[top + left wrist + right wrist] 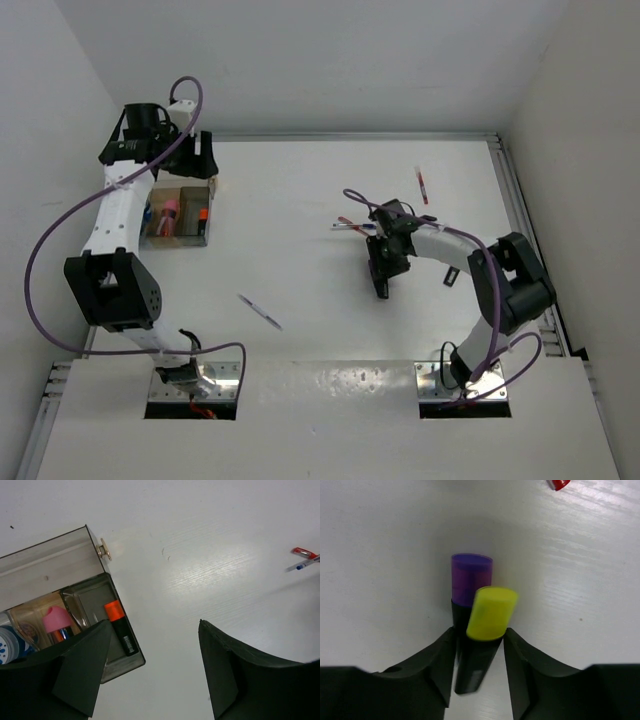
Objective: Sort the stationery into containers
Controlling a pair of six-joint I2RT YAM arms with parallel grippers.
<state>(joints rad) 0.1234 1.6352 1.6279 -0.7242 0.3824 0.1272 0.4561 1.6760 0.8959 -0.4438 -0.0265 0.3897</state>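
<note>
Right gripper (pixel 479 632) closes on yellow-capped highlighter (pixel 491 612) only, purple-capped highlighter (pixel 470 577) lying on the table beneath it; left gripper (pixel 154 625) hangs wide open, empty, beside organiser box (pixel 50 560).

Bare table (pixel 290 190) runs wide between the box (pixel 50 562) on the left and a cluster of pens (pixel 352 226) right of centre. 1 pen (pixel 260 311) lies alone toward the near edge. The left arm (pixel 115 215) crowds the box's left side; its right side is free. 1 highlighter fills the right gripper's (pixel 479 631) gap.
</note>
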